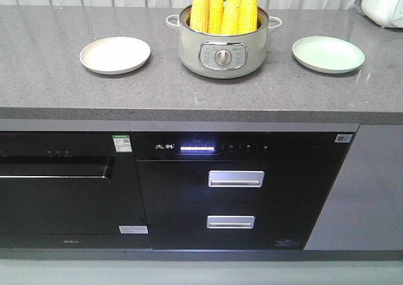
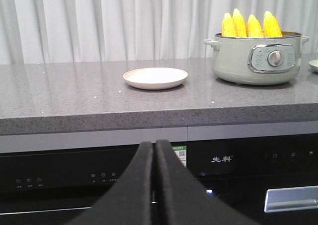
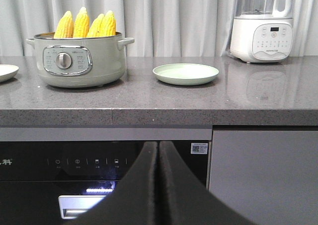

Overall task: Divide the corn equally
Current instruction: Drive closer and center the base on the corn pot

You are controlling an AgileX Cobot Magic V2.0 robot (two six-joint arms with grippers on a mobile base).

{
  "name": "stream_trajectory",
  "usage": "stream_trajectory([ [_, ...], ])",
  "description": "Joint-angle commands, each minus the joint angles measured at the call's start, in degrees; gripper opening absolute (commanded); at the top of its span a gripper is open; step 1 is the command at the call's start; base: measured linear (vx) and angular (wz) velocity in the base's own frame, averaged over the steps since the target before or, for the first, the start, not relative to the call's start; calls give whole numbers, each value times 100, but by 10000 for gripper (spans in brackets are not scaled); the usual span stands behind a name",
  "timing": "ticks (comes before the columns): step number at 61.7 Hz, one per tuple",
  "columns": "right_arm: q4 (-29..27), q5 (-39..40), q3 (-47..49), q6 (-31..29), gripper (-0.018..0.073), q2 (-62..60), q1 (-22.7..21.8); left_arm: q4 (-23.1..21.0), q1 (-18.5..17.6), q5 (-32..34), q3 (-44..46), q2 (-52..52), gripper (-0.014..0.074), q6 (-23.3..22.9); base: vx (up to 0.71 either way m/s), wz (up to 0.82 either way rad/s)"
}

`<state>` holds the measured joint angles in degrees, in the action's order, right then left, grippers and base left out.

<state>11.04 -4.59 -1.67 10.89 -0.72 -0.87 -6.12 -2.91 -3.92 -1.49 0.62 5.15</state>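
Observation:
Several yellow corn cobs (image 1: 224,8) stand upright, tips up, in a pale green electric pot (image 1: 221,55) at the middle of the grey counter; the corn (image 2: 251,25) and pot (image 2: 256,58) show at the right of the left wrist view, and the corn (image 3: 87,24) and pot (image 3: 74,61) at the left of the right wrist view. A beige plate (image 1: 115,54) lies left of the pot, a green plate (image 1: 328,53) right of it. My left gripper (image 2: 155,146) and right gripper (image 3: 158,146) are both shut on nothing, just above counter height, well short of the counter.
A white blender base (image 3: 262,34) stands at the counter's back right, behind the green plate (image 3: 186,73). Below the counter edge (image 1: 189,114) are black appliance fronts with two metal drawer handles (image 1: 235,178). A white curtain hangs behind the counter.

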Motion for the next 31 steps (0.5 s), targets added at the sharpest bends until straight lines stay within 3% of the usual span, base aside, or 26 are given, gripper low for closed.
stream_trajectory([
  [1, 36, 459, -38, -4, -6, 14, -25, -13, -37, 392, -86, 94, -6, -35, 11, -1],
  [31, 36, 459, -38, -4, -6, 14, -25, -13, -37, 392, -86, 94, -6, -35, 10, -1],
])
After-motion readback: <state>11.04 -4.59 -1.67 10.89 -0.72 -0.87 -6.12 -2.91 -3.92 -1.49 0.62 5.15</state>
